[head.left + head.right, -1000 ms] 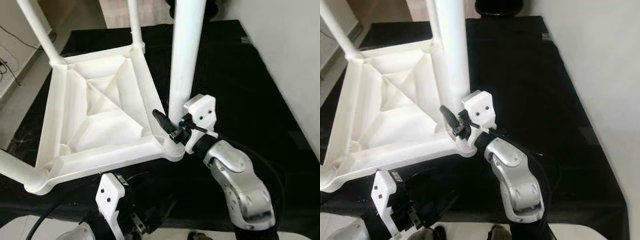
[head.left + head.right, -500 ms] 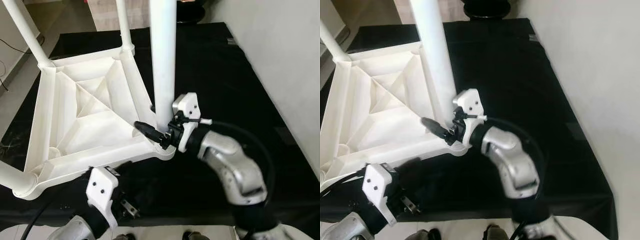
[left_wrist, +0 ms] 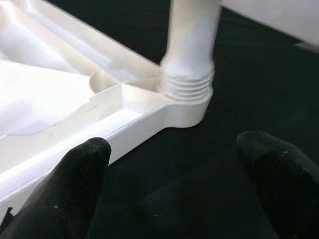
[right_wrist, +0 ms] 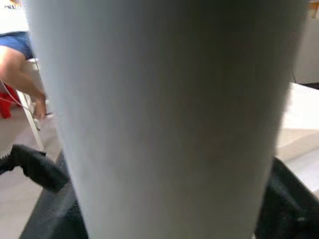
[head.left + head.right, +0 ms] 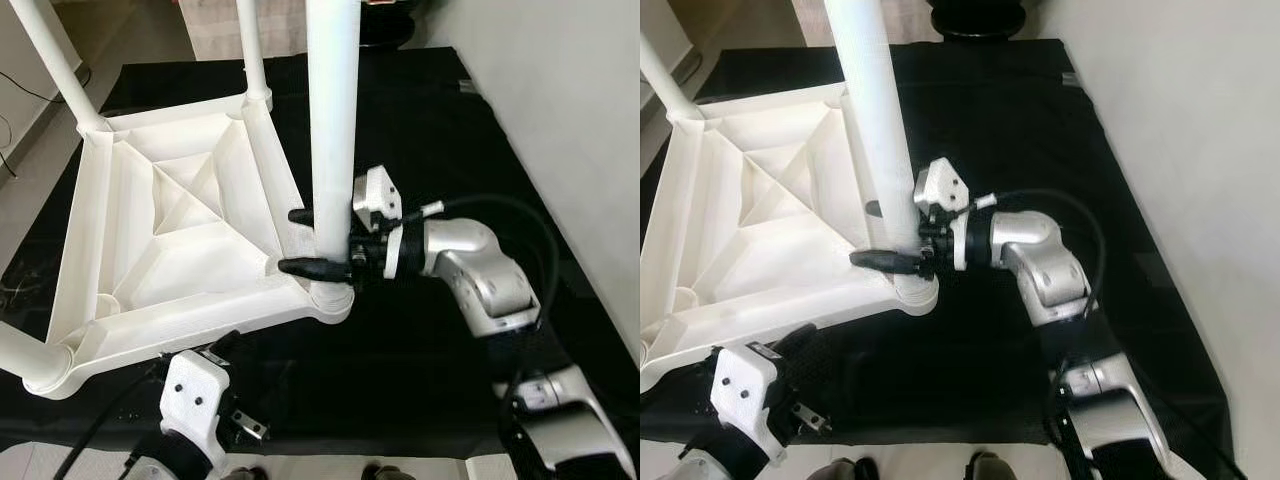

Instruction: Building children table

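Observation:
A white plastic children's table [image 5: 200,318] lies upside down on a black cloth, its ribbed underside facing up. The near right table leg [image 5: 332,120] stands upright in its threaded corner socket [image 3: 187,87]. My right gripper [image 5: 304,240] is shut on this leg just above the socket, one black finger [image 5: 303,266] in front and one finger [image 5: 298,215] behind. In the right wrist view the leg [image 4: 164,119] sits between the fingers. My left gripper [image 3: 174,149] hangs open low at the table's near edge, facing that corner, holding nothing.
Three more legs stand in the other corners: far left [image 5: 55,65], far right [image 5: 252,50], near left [image 5: 20,355]. A pale wall [image 5: 560,120] borders the cloth [image 5: 440,130] on the right. A person's leg [image 4: 15,55] is in the right wrist view.
My right gripper rolled from a tilted pose at the leg's base to a level grip with fingers on both sides of the leg. The head camera shifted; the left arm moved sideways.

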Robot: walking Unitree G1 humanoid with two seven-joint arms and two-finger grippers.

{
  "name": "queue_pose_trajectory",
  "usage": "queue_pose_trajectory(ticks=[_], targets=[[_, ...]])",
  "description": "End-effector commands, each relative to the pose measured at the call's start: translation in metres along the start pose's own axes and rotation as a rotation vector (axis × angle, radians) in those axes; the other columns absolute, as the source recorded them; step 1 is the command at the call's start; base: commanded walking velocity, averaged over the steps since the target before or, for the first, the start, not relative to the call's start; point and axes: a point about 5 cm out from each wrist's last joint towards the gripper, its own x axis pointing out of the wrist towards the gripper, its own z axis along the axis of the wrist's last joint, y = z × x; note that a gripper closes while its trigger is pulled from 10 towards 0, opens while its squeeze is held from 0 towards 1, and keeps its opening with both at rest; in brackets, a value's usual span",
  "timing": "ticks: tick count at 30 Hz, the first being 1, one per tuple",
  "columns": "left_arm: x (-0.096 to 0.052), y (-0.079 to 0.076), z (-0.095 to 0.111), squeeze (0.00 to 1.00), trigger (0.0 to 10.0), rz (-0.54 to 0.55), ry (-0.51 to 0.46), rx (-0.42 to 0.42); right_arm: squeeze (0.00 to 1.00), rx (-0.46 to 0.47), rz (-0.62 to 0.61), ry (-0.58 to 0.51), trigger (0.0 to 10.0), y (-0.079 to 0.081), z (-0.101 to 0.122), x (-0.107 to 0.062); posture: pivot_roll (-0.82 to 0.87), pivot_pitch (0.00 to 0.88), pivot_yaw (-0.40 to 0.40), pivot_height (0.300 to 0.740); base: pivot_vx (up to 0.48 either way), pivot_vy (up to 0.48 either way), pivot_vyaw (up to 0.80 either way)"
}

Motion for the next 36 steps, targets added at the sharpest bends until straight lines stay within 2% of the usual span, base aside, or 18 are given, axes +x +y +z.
queue_pose_trajectory(ticks=[1,12,14,15,16,18,19,20,21,22,24,28,29,30,32,34,35,36], targets=[[-0.001,-0.001,-0.002,0.00,10.0,0.010,0.007,0.010,0.00,0.034,0.044,-0.033,0.0,0.001,-0.002,0.003,0.06,0.150,-0.006,0.740,0.000,0.000,0.00],[0.001,-0.006,-0.003,0.00,10.0,0.000,-0.007,0.016,0.00,0.076,0.046,-0.068,0.0,-0.001,-0.014,-0.007,0.05,0.141,-0.013,0.740,0.000,0.000,0.00],[0.002,-0.005,-0.003,0.00,10.0,-0.005,-0.015,0.015,0.00,0.136,-0.112,-0.084,0.0,0.008,-0.022,-0.008,0.04,0.139,-0.017,0.740,0.000,0.000,0.00],[0.002,-0.005,-0.003,0.00,10.0,-0.005,-0.015,0.015,0.00,0.136,-0.112,-0.084,0.0,0.008,-0.022,-0.008,0.04,0.139,-0.017,0.740,0.000,0.000,0.00],[0.003,-0.004,-0.003,0.00,10.0,-0.007,-0.017,0.015,0.00,0.153,-0.224,-0.072,0.0,0.014,-0.029,-0.007,0.03,0.138,-0.013,0.740,0.000,0.000,0.00],[0.003,-0.004,-0.003,0.00,10.0,-0.007,-0.017,0.015,0.00,0.153,-0.224,-0.072,0.0,0.014,-0.029,-0.007,0.03,0.138,-0.013,0.740,0.000,0.000,0.00],[0.003,-0.003,-0.003,0.00,10.0,-0.008,-0.018,0.015,0.00,0.077,-0.533,0.067,0.0,0.014,-0.041,-0.009,0.02,0.139,-0.007,0.740,0.000,0.000,0.00],[0.003,-0.001,-0.004,0.00,10.0,-0.005,-0.019,0.012,0.00,0.099,-0.731,0.104,0.0,0.026,-0.050,-0.012,0.01,0.145,-0.001,0.740,0.000,0.000,0.00],[0.003,-0.001,-0.004,0.00,10.0,-0.005,-0.019,0.012,0.00,0.099,-0.731,0.104,0.0,0.026,-0.050,-0.012,0.01,0.145,-0.001,0.740,0.000,0.000,0.00],[0.003,0.000,-0.005,0.00,10.0,-0.003,-0.020,0.002,0.00,0.058,-0.810,0.146,0.0,0.042,-0.055,-0.012,-0.01,0.134,0.019,0.740,0.000,0.000,0.00],[0.003,0.001,-0.007,0.00,10.0,-0.001,-0.021,-0.004,0.00,0.052,-0.837,0.169,0.0,0.050,-0.060,-0.011,0.00,0.119,0.020,0.740,0.000,0.000,0.00],[0.004,0.001,-0.008,0.00,10.0,-0.001,-0.021,-0.009,0.00,0.060,-0.815,0.168,0.0,0.053,-0.063,-0.009,0.00,0.119,0.020,0.740,0.000,0.000,0.00],[0.004,0.002,-0.011,0.00,10.0,-0.003,-0.019,-0.022,0.00,0.058,-0.792,0.175,1.0,0.052,-0.064,-0.006,0.01,0.110,0.012,0.740,0.000,0.000,0.00],[0.005,0.003,-0.012,0.00,10.0,-0.005,-0.018,-0.033,0.00,0.079,-0.759,0.150,10.0,0.049,-0.064,-0.001,0.01,0.110,0.011,0.740,0.000,0.000,0.00],[0.005,0.004,-0.014,0.00,10.0,-0.005,-0.018,-0.041,0.00,0.092,-0.735,0.131,10.0,0.048,-0.063,0.003,0.01,0.105,0.012,0.740,0.000,0.000,0.00],[0.005,0.005,-0.015,0.00,10.0,-0.004,-0.018,-0.048,0.05,0.107,-0.685,0.097,10.0,0.046,-0.060,0.008,0.01,0.102,0.015,0.740,0.000,0.000,0.00],[0.005,0.006,-0.015,0.00,10.0,-0.003,-0.018,-0.051,1.00,0.126,-0.622,0.058,10.0,0.044,-0.056,0.011,0.00,0.098,0.017,0.740,0.000,0.000,0.00],[0.006,0.006,-0.016,0.00,10.0,-0.008,-0.019,-0.056,1.00,0.134,-0.578,0.024,10.0,0.042,-0.050,0.012,0.00,0.093,0.017,0.740,0.000,0.000,0.00]])
